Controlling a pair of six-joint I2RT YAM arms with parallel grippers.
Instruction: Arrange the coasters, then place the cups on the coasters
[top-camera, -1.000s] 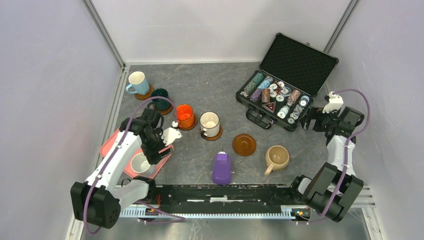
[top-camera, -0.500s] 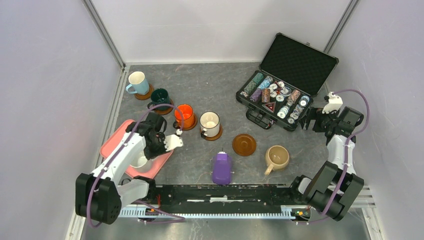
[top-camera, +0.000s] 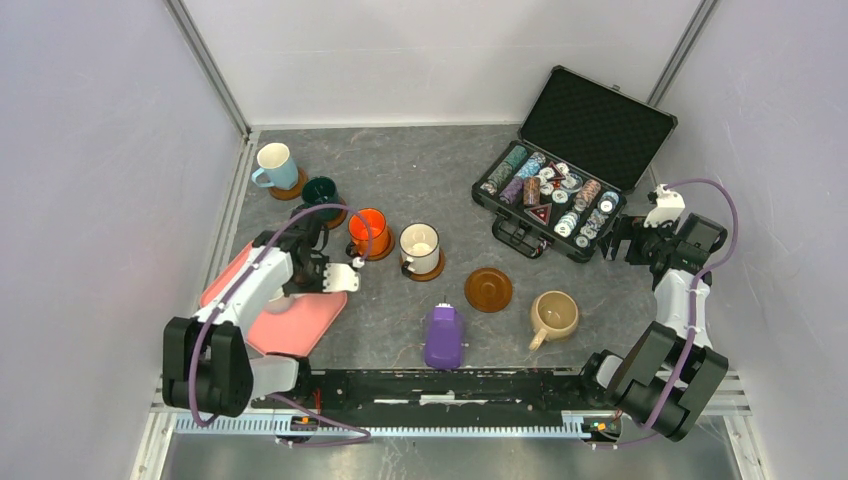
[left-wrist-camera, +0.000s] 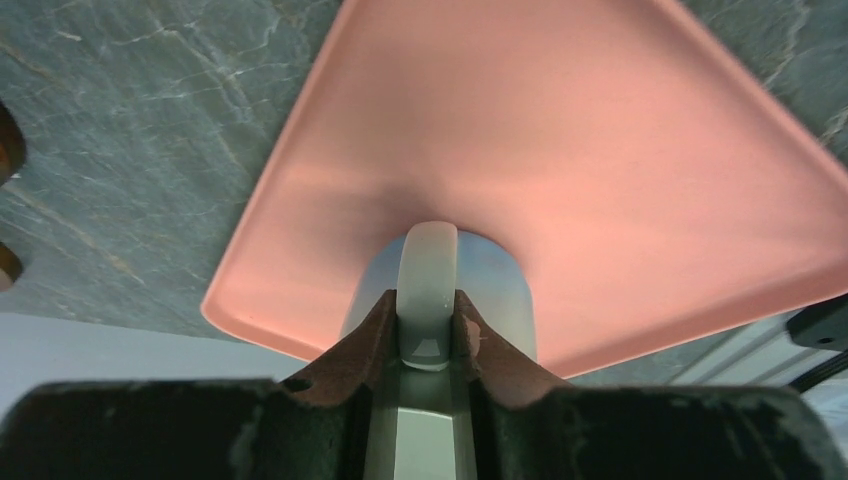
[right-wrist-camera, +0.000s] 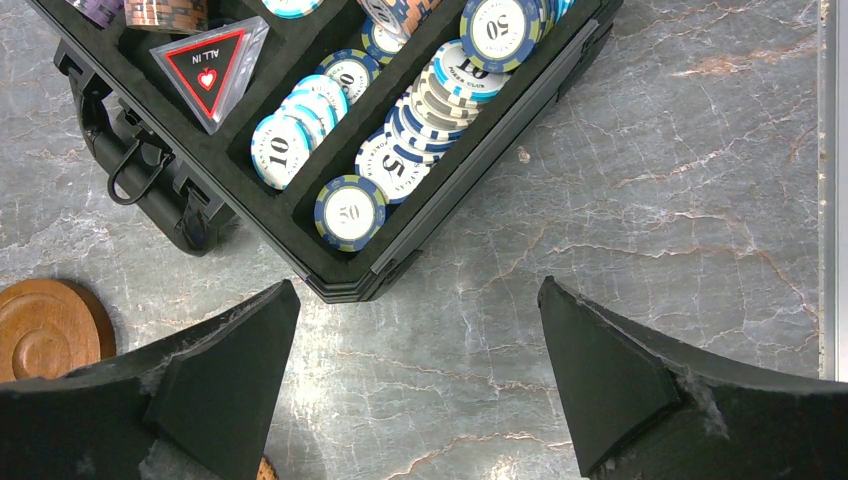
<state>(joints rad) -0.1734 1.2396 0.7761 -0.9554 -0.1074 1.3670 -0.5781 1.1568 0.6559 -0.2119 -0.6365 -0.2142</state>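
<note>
over the pink tray (left-wrist-camera: 620, 150), my left gripper (left-wrist-camera: 428, 325) pinched the white mug (left-wrist-camera: 508, 292) by its handle (left-wrist-camera: 428, 265); right gripper (right-wrist-camera: 420, 385) gaped empty. i judged the ceramic slick, brittle.

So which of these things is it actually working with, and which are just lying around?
Part of the job:
- bare coaster, plus four coasters under cups
- blue cup, green cup, orange cup, cream cup, beige cup
- white cup, its handle gripped by the left tool

Just lying about:
- pink tray
- purple device
- chip case
</note>
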